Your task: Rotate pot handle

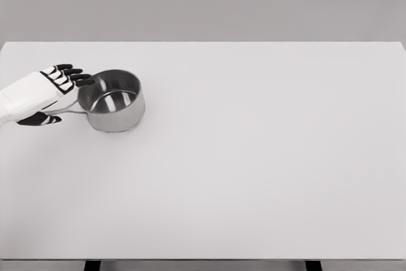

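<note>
At the left of the head view, a round, shiny stainless-steel pot [113,100] is seen standing upright and empty on the flat white table [254,169], well left of the table's middle and towards its far half; its thin metal handle [68,111] is seen pointing left from the pot's wall. The white left hand with black fingertips [45,93] is placed just left of the pot; the fingers [71,74] are spread and reach over towards the rim, while the thumb lies below the handle, so the handle sits between them without being firmly gripped, as far as can be judged. A slip is judged likely if the handle is pushed from so loose a hold; the light pot could be slid bodily or tipped rather than turned. To the right of the pot the table is seen smooth and matt; behind the pot a plain grey wall [203,1] is seen; the right hand is not shown.
</note>
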